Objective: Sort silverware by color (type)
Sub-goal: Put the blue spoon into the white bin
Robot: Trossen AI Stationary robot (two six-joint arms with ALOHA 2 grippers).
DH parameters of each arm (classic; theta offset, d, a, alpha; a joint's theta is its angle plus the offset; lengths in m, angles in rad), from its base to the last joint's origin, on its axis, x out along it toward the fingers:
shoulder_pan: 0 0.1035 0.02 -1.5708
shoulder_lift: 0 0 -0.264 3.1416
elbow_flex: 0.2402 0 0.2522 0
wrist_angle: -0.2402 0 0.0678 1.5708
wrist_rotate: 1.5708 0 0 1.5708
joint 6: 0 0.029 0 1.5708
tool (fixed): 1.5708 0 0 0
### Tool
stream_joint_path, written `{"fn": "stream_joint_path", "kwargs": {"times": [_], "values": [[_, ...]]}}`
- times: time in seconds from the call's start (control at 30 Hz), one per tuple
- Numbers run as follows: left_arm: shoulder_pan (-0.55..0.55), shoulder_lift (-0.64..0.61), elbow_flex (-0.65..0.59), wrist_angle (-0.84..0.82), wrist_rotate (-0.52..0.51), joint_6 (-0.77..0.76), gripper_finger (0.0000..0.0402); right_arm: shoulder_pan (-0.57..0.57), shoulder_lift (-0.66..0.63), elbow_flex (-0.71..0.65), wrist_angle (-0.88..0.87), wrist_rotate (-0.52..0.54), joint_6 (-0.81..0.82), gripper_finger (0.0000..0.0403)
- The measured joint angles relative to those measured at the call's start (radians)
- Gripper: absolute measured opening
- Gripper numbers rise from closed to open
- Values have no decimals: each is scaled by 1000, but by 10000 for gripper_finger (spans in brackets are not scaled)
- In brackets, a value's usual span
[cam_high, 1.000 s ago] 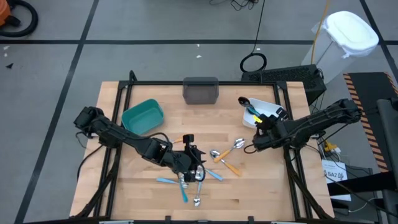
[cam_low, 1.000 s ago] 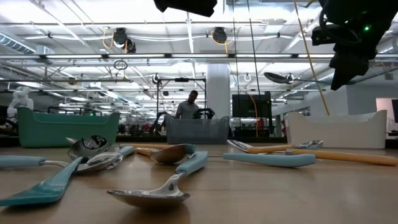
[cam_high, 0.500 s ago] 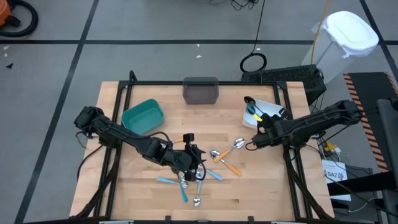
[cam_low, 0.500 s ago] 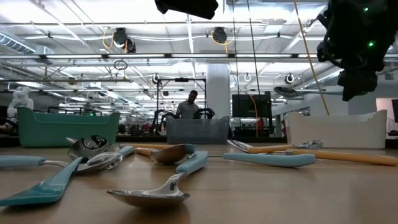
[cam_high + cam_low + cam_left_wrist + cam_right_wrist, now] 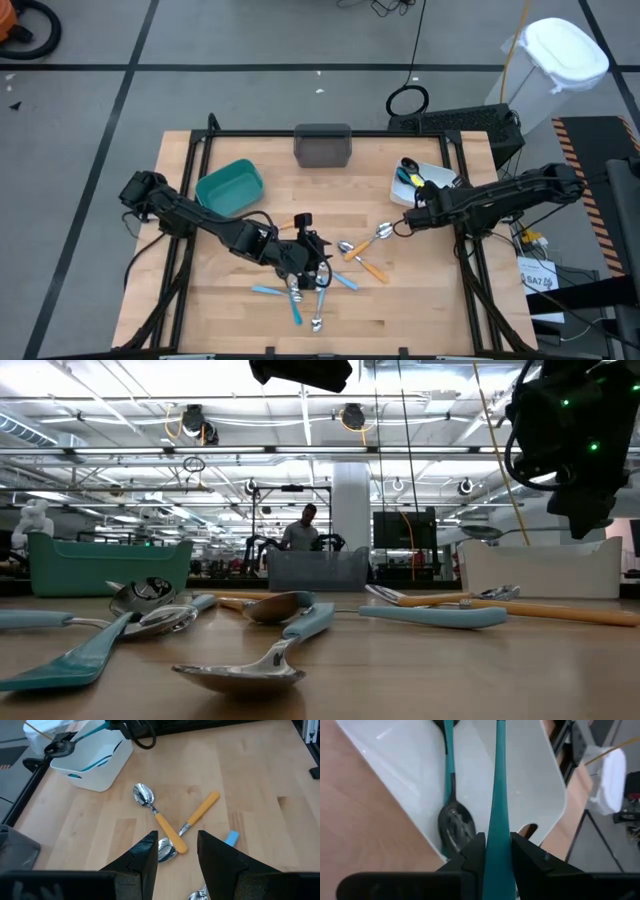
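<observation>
Here, right end effector (image 5: 494, 851) pinching teal-handled utensil (image 5: 498, 785), probably spoon

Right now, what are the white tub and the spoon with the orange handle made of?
The white rectangular tub looks like smooth plastic: its walls are thin, evenly white and slightly glossy, with rounded corners. The orange-handled spoon seems to be two materials: a shiny metal bowl and neck that mirror the light, and a matte orange handle, probably plastic, though painted wood can't be ruled out.
</observation>
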Motion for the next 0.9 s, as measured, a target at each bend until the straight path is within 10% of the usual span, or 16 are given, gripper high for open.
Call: {"fn": "stream_joint_path", "kwargs": {"times": [0.9], "values": [[0, -1, 0, 37, 2, 2, 136, -85, 140, 0, 57, -31, -88, 69]]}}
